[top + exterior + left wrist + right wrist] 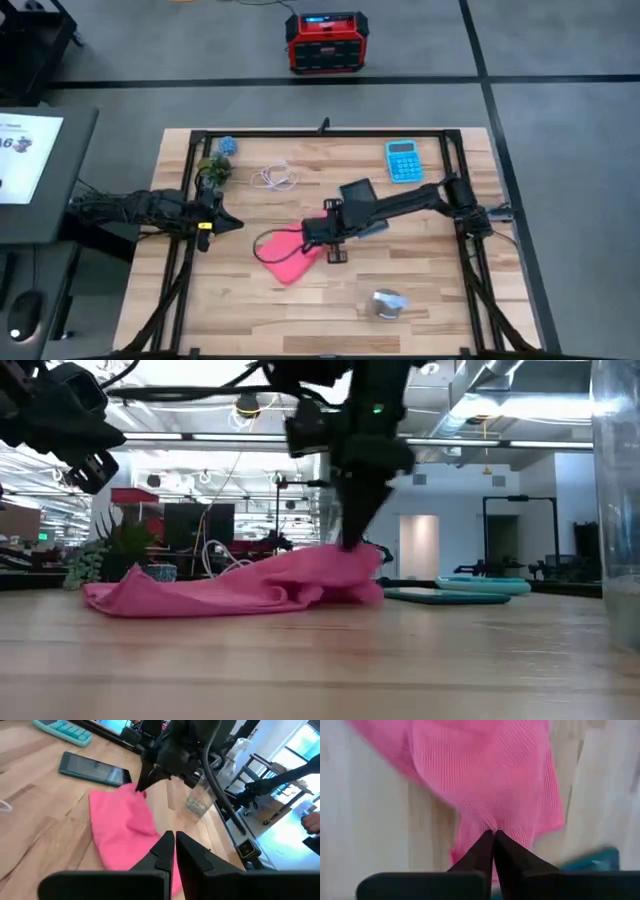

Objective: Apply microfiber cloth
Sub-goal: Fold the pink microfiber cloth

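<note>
Pinching one bunched edge of the pink microfiber cloth (288, 255), the right gripper (318, 237) has its fingers pressed together on the fabric near the middle of the wooden table (430, 310), beside a dark phone (94, 769). The cloth looks light, limp and easily creased, so an edge or corner seems the best hold. The left gripper (228, 222), fingers together, waits near the table's left side.

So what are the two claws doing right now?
Left gripper: shut, empty, at the table's left side.
Right gripper: shut on the microfiber cloth.
</note>
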Robot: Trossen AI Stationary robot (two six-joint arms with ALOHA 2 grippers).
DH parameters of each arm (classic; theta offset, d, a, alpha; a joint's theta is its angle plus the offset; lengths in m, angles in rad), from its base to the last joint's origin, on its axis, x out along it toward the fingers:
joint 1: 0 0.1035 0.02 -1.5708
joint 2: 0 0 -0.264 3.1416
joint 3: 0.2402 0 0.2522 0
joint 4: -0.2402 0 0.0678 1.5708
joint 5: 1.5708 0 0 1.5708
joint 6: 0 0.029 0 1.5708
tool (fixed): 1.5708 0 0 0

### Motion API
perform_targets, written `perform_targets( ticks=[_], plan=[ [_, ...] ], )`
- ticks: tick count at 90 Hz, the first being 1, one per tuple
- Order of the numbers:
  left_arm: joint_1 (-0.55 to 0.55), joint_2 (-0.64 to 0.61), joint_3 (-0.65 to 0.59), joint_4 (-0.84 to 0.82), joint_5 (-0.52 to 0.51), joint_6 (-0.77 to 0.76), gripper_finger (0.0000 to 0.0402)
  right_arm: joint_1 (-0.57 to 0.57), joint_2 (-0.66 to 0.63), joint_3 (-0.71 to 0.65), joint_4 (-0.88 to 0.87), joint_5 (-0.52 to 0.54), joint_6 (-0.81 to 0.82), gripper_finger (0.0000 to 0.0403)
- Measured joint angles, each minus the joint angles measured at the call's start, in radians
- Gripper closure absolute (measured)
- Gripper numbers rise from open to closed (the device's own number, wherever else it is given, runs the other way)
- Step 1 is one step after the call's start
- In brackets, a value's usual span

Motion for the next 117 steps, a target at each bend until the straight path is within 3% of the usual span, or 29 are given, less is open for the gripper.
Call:
perform_targets(
  ticks=[14, 25, 37, 53, 70, 89, 105, 117],
  plan=[
    [-0.002, 0.0, -0.004, 0.011, 0.075, -0.064, 0.0402, 0.008, -0.056, -0.001, -0.038, -0.001, 0.034, 0.0344],
    [-0.023, 0.0, -0.071, 0.162, 0.137, -0.126, 0.0402, 0.01, -0.069, 0.002, 0.06, -0.069, 0.053, 0.0325],
    [-0.055, 0.001, -0.197, 0.466, 0.128, -0.21, 0.0402, 0.01, -0.04, 0.002, 0.229, -0.187, 0.051, 0.0316],
    [-0.096, 0.086, -0.201, 0.473, 0.079, -0.208, 0.0402, 0.001, 0.016, -0.002, 0.235, -0.161, 0.049, 0.0316],
    [-0.121, 0.243, -0.188, 0.49, 0.057, -0.211, 0.0402, -0.032, 0.026, -0.002, 0.24, -0.133, 0.079, 0.0316],
    [-0.158, 0.458, -0.05, 0.532, 0.021, -0.043, 0.0402, -0.045, 0.015, 0.0, 0.232, -0.131, 0.079, 0.0316],
    [-0.185, 0.746, 0.034, 0.539, -0.006, -0.041, 0.0402, -0.044, 0.015, -0.01, 0.193, -0.131, 0.08, 0.0316],
    [-0.188, 1.0, 0.062, 0.647, -0.009, -0.119, 0.0402, -0.069, 0.016, -0.067, 0.24, -0.133, 0.101, 0.0316]
  ],
)
